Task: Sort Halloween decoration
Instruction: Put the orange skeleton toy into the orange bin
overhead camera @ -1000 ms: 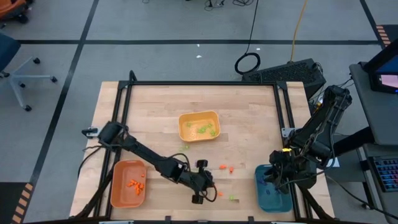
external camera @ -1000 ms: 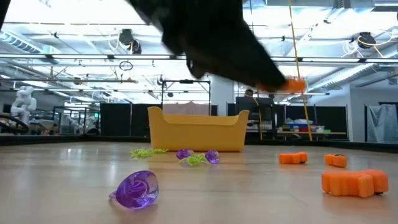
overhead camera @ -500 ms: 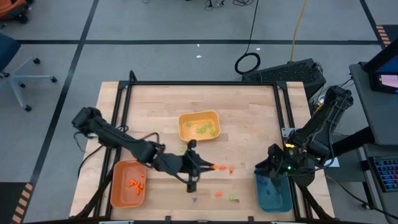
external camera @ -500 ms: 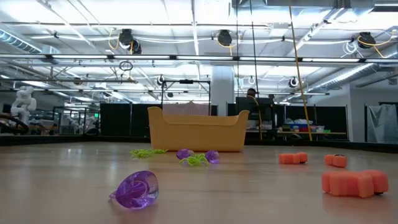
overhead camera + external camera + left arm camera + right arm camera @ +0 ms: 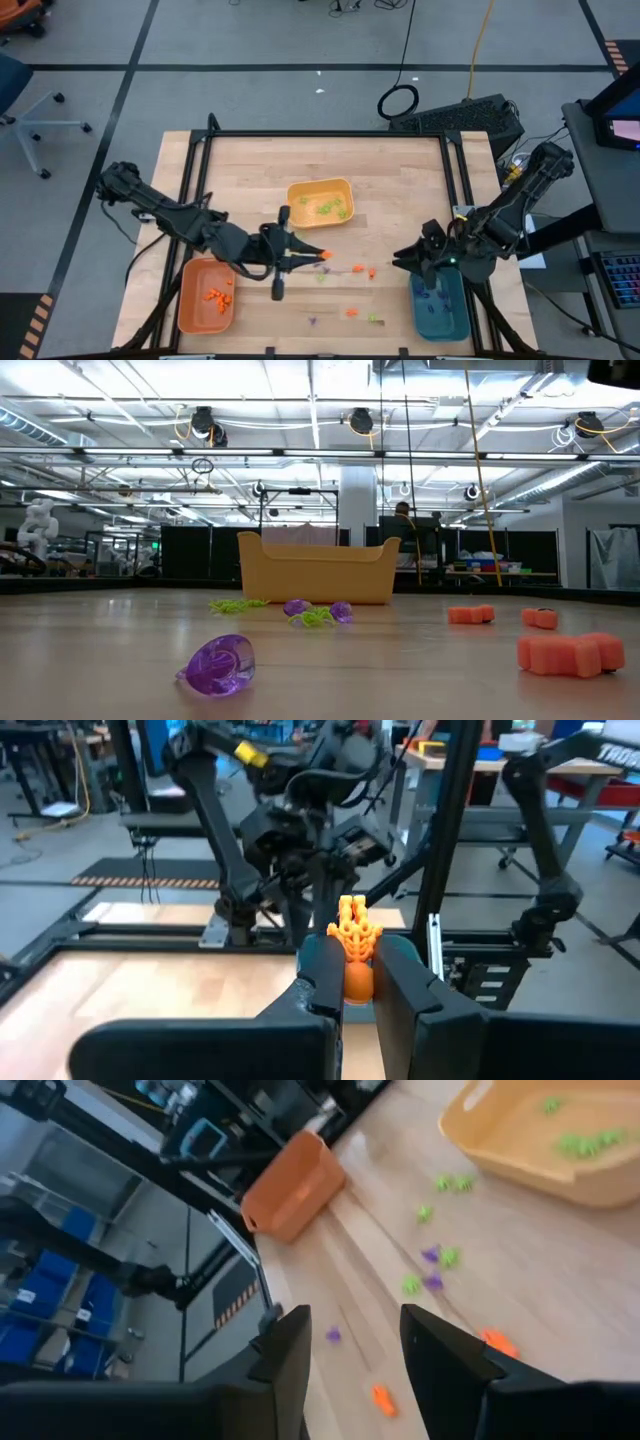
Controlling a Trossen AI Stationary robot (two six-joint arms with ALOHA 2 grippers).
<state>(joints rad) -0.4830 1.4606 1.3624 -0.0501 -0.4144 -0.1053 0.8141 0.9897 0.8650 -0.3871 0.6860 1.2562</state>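
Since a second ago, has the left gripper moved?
Yes. The left gripper, jaws shut on an orange piece, went from the table's near edge toward the yellow tray.

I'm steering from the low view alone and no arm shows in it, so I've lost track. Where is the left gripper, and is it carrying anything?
Observer: The left gripper is over the table's middle, shut on an orange piece.
Operator: Which tray suits that piece?
Observer: The orange tray, near the table's front left corner, already holds orange pieces.
Operator: And the right gripper?
Observer: The right gripper hangs by the teal tray, open and empty.
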